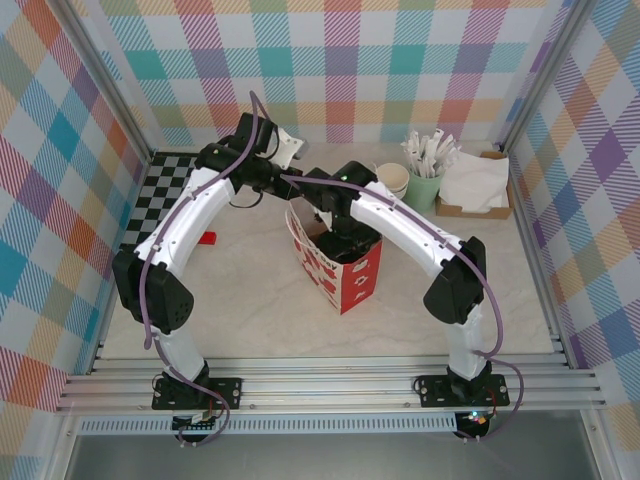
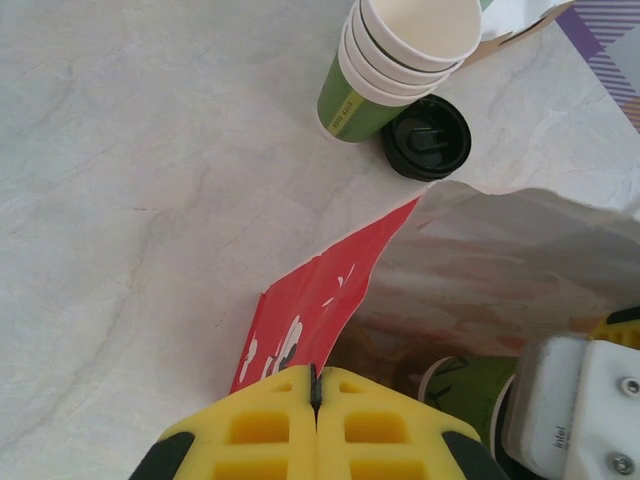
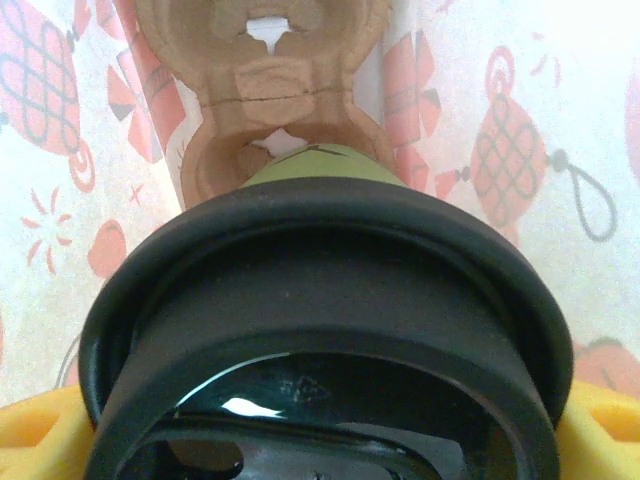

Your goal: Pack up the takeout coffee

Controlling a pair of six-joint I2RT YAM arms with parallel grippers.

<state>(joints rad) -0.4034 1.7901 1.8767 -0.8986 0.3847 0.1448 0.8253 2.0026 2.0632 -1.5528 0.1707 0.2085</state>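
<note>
The takeout coffee [image 3: 310, 165], a dark-green cup under a black lid [image 3: 320, 330], hangs inside the red-and-white paper bag [image 1: 340, 275]. My right gripper [image 3: 320, 425] is shut on it, with a yellow finger [image 3: 30, 430] on each side of the lid. Below the cup, at the bag's bottom, lies a brown cardboard cup carrier [image 3: 265, 110]. In the left wrist view the cup's green wall [image 2: 470, 395] shows inside the bag. My left gripper [image 2: 317, 385] is shut on the bag's red rim [image 2: 320, 300] and holds the mouth open.
A stack of lidless green cups [image 2: 390, 60] and a loose black lid [image 2: 428, 138] stand just behind the bag. A pale-green cup of white sticks [image 1: 425, 175] and a box of napkins [image 1: 478, 185] sit at the back right. A checkered mat [image 1: 170, 190] lies at the back left.
</note>
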